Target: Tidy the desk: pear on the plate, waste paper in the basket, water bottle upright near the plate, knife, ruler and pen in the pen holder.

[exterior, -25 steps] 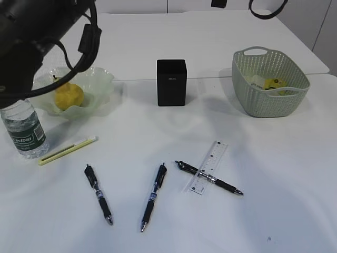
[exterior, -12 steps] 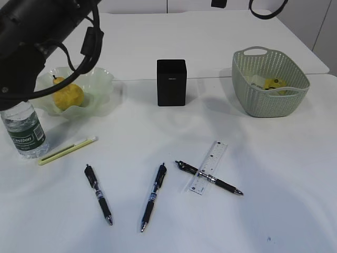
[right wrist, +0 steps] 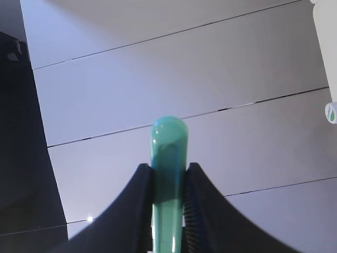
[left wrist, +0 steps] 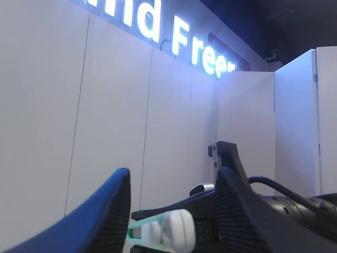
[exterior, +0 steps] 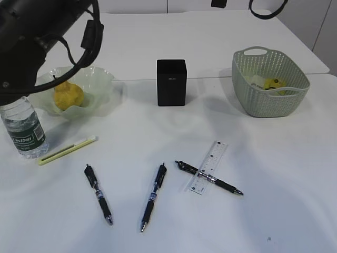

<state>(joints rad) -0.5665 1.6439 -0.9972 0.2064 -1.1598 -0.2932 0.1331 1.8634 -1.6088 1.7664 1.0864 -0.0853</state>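
Observation:
The pear [exterior: 68, 96] lies in the plate [exterior: 102, 79] at the left, and the water bottle [exterior: 23, 132] stands upright beside it. A slim yellow-green knife [exterior: 67, 150], three pens [exterior: 99, 194] [exterior: 154, 196] [exterior: 209, 178] and the ruler [exterior: 215, 154] lie on the desk in front of the pen holder [exterior: 171, 83]. The third pen lies across the ruler. Waste paper [exterior: 274, 84] sits in the basket [exterior: 271, 103]. My left gripper [left wrist: 174, 174] points at a wall, open, with a white and teal thing low in the gap touching neither finger. My right gripper [right wrist: 168, 166] is shut on a teal green bar [right wrist: 168, 137].
My black left arm [exterior: 37, 31] hangs over the desk's far left corner, above the bottle and the plate's edge. Only a cable loop [exterior: 268, 9] of the right arm shows at the top. The desk's back edge runs behind the basket.
The left arm has hardly moved. Nothing on the desk has moved.

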